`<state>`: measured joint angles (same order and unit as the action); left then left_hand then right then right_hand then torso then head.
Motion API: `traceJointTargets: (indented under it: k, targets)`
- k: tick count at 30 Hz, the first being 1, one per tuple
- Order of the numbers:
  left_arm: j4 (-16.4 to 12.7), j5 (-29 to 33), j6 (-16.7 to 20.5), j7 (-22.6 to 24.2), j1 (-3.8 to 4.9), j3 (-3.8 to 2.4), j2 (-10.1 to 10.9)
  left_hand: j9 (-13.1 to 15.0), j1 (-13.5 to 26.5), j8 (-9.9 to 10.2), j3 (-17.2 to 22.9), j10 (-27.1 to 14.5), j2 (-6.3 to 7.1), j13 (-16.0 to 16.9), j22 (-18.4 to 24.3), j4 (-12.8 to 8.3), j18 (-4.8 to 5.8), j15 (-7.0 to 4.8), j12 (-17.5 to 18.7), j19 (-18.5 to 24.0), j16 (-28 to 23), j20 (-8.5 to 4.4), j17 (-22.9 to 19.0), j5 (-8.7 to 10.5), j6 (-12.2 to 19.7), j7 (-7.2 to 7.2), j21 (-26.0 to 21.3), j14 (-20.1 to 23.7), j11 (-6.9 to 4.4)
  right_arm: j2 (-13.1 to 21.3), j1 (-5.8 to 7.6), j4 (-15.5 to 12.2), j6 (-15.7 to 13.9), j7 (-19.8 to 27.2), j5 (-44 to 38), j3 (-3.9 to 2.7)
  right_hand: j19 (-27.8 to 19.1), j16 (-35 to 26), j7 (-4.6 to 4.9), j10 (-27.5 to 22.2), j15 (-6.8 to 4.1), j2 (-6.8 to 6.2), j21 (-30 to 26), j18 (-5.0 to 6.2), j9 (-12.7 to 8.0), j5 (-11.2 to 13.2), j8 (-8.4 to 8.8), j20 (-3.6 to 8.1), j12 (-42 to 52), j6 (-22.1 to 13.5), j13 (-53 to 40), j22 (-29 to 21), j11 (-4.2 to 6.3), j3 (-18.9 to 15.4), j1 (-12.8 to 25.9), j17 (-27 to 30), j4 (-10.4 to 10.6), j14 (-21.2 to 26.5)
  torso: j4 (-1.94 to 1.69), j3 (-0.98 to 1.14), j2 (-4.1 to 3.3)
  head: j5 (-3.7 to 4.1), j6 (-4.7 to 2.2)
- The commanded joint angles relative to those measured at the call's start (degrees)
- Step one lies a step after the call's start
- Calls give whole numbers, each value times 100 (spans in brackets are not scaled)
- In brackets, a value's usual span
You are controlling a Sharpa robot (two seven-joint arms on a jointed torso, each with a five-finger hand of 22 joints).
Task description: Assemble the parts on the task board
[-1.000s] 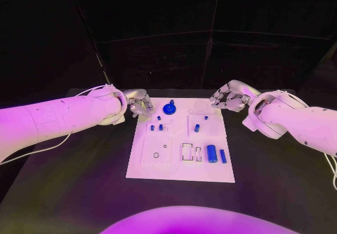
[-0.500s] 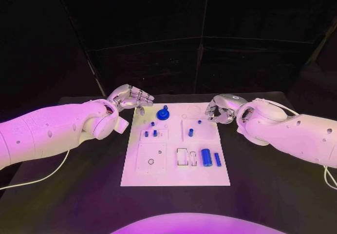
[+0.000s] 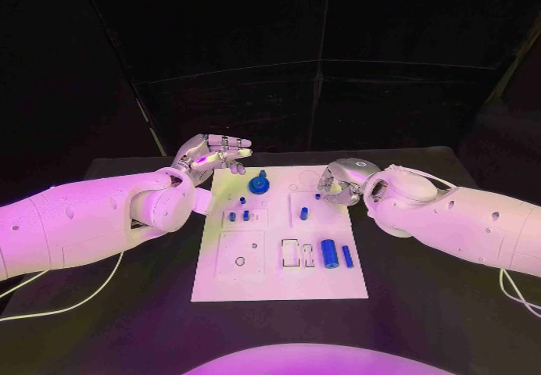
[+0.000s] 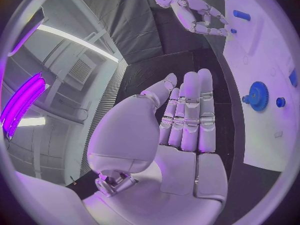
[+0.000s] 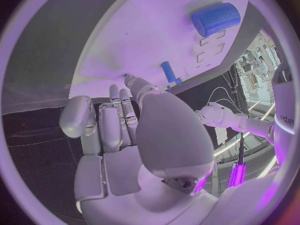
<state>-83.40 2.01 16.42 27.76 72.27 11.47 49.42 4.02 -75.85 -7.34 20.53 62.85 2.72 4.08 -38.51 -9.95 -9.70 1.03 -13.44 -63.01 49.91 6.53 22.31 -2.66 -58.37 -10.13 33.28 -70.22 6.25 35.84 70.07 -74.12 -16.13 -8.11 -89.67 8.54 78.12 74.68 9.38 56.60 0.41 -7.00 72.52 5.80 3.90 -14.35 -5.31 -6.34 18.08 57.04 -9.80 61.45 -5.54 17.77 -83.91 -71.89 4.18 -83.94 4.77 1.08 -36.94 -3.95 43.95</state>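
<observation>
The white task board (image 3: 282, 269) lies in the middle of the table. At its far end stands a blue gear with a knob (image 3: 259, 184) (image 4: 257, 96), with small blue pegs (image 3: 239, 215) just nearer. A blue peg (image 3: 303, 212) (image 5: 167, 71) stands right of centre. A thick blue cylinder (image 3: 329, 252) (image 5: 215, 18) and a slim one (image 3: 347, 256) lie near the right edge. My left hand (image 3: 214, 154) (image 4: 187, 130) hovers off the board's far left corner, fingers straight, holding nothing. My right hand (image 3: 338, 181) (image 5: 125, 135) hangs over the far right part, fingertips close to the peg, nothing in it.
The board (image 4: 262, 145) has several bare slots, among them rectangular ones (image 3: 295, 251) and a small ring hole (image 3: 240, 261). Black table (image 3: 428, 312) surrounds it on all sides. Both white forearms flank the board's far half.
The camera has shifted. My right hand has come in from beyond the far right corner to over the board near the peg. My left hand has lifted and straightened its fingers.
</observation>
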Motion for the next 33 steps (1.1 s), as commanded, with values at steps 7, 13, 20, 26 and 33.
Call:
traceJointTargets:
  k: [7,13,20,26,33]
  targets:
    - [-157,444,-134,317,0,-3,16,-10,-21,-30,-57,-49,-29,-7,23,16,-70,-6,-37,35,-54,5,-23,-8,-18,-16,-56,44,-12,-140,-42,70,26,122,-29,-5,1,60,47,4,51,-34,38,-17,0,11,29,-50,-28,14,62,24,-44,129,26,0,-31,-179,-2,6,-4,-16,44]
    - [-197,451,-163,313,-1,-3,13,-10,-45,-30,-58,-57,-42,-9,30,9,-73,-9,-39,33,-65,4,-31,-8,-14,-15,-65,38,-13,-210,-49,168,100,151,21,-6,20,102,24,71,41,-13,67,-21,12,33,24,-46,-25,87,136,64,-25,269,59,-23,-68,-192,7,1,6,-13,63]
    - [-208,453,-172,312,-1,-3,12,-11,-47,-30,-58,-58,-43,-9,31,8,-73,-9,-39,33,-66,3,-32,-8,-14,-15,-65,38,-13,-278,-51,255,310,145,36,-6,57,158,2,154,24,1,120,-34,21,51,12,-33,-24,169,200,140,-3,388,97,-65,-105,-212,1,2,10,-35,80]
    - [-211,454,-177,313,-1,-3,13,-11,-47,-30,-58,-58,-43,-9,31,8,-73,-9,-39,33,-66,3,-32,-8,-14,-15,-65,38,-13,-327,-52,309,445,136,38,-6,85,191,-4,217,12,10,161,-45,25,66,8,-23,-23,223,243,201,10,468,126,-88,-139,-224,7,2,9,-50,100]
    - [-204,454,-189,311,-1,-3,1,-11,-47,-30,-58,-58,-43,-9,31,8,-73,-9,-39,33,-66,3,-32,-8,-14,-15,-65,38,-13,-398,-71,371,601,90,36,-7,125,224,-11,288,-1,26,218,-61,30,84,-2,-11,-23,288,285,287,24,551,151,-112,-182,-236,4,1,8,-55,123]
